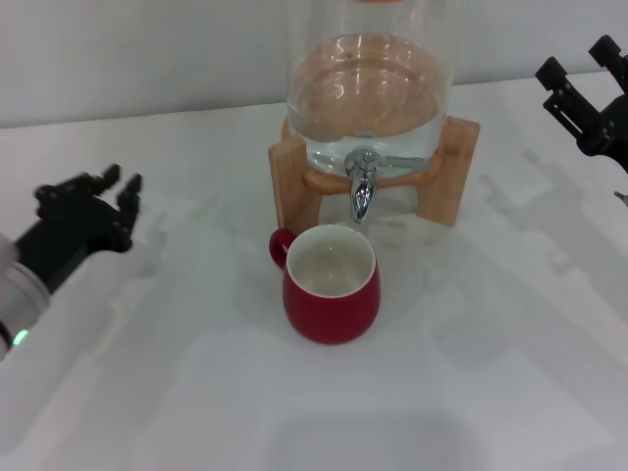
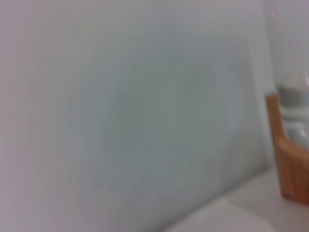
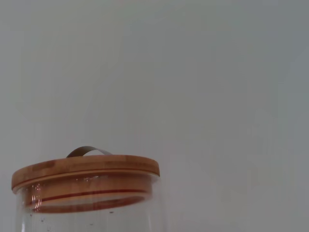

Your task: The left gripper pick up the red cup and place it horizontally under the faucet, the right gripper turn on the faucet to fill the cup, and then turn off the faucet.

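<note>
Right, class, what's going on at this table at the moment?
Nothing is being held. The red cup stands upright on the white table, just in front of the chrome faucet of the glass dispenser, which holds water. The left claw is nearly closed, off to the cup's left; the right claw is open, raised beside the dispenser.

Bright, even light with soft shadows; the left wrist view is heavily blurred, others sharp.

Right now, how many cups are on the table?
1. A red cup stands upright on the white table, just in front of the dispenser's faucet, handle toward the robot's left. Both tools are away from it. None seem hidden.
</note>
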Tool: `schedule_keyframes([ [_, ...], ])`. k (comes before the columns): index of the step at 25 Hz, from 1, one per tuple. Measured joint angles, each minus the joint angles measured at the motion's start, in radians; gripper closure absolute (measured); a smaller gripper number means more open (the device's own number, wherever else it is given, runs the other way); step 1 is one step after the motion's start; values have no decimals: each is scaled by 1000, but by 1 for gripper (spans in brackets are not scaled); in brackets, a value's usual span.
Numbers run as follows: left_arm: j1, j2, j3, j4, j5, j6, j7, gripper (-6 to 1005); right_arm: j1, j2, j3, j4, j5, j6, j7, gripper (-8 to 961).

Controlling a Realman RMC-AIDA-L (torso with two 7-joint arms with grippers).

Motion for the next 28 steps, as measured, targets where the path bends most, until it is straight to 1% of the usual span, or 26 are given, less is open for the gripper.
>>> schedule_keyframes([
  [2, 9, -1, -38, 15, -19, -66, 4, 781, 0, 0, 0, 0, 0, 1, 0, 125],
  [5, 22, 0, -92, 59, -73, -207, 10, 781, 2, 0, 1, 0, -1, 3, 0, 125],
  [7, 24, 0, -115, 88, -111, -285, 24, 781, 2, 0, 1, 0, 0, 4, 0, 125],
  [8, 24, 0, -115, 88, -111, -285, 24, 781, 3, 0, 1, 0, 0, 6, 0, 125],
  [9, 25, 0, -124, 107, -139, -332, 44, 781, 3, 0, 1, 0, 0, 7, 0, 125],
  [15, 26, -3, -121, 124, -160, -338, 90, 781, 5, 0, -1, -9, 0, 23, 0, 125],
  [22, -6, 1, -111, 171, -149, -340, 88, 781, 6, 2, -1, -11, 1, 26, 2, 126],
  [26, -27, 3, -93, 197, -147, -344, 82, 780, 7, 3, -1, -12, 2, 27, 3, 126],
  [28, -32, 4, -62, 199, -147, -339, 79, 780, 9, 3, -1, -12, 2, 27, 3, 125],
])
